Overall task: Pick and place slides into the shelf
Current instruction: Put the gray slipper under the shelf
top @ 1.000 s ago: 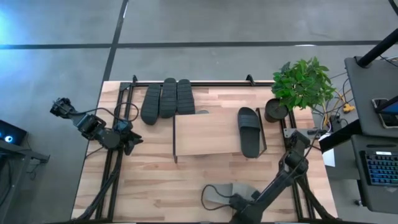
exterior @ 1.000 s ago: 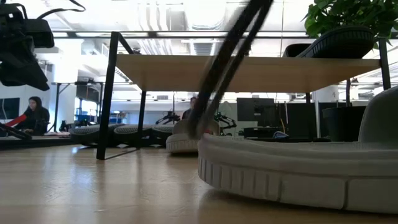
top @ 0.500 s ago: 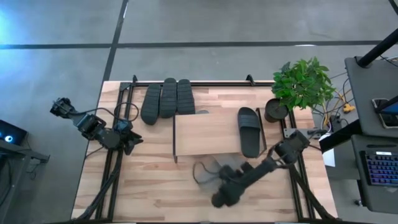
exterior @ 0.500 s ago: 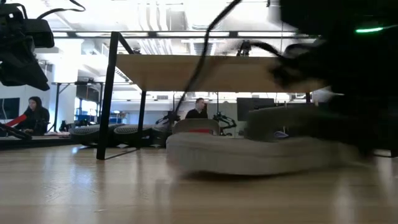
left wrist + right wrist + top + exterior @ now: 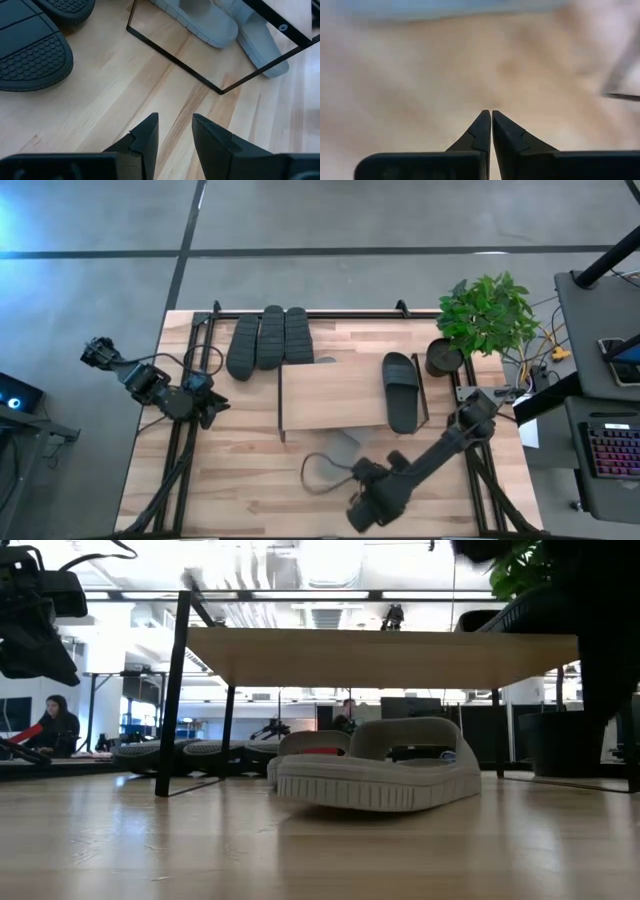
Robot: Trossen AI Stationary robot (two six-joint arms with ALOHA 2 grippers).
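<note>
Right end effector (image 5: 491, 117): fingers clenched on nothing, low over the front of the worktop (image 5: 250, 480). Just beyond it, toward the shelf (image 5: 330, 395), one light grey slide (image 5: 375, 780), flat on its sole at the shelf's front edge, apparently partly under the top board; hard to tell how far in. Farther beyond, under the board, a second light grey slide (image 5: 308, 745). On the top board, well past the right end effector, one dark slide (image 5: 402, 390).

Left end effector (image 5: 175, 125): fingers slightly parted, empty, waiting off the shelf's left side. Just beyond it, on the worktop outside the shelf, three dark slides (image 5: 270, 340), side by side with soles showing.

Count: six slides, four dark and two light grey; one shelf. Judged roughly half done: three in or on the shelf, three dark ones yet to place.
</note>
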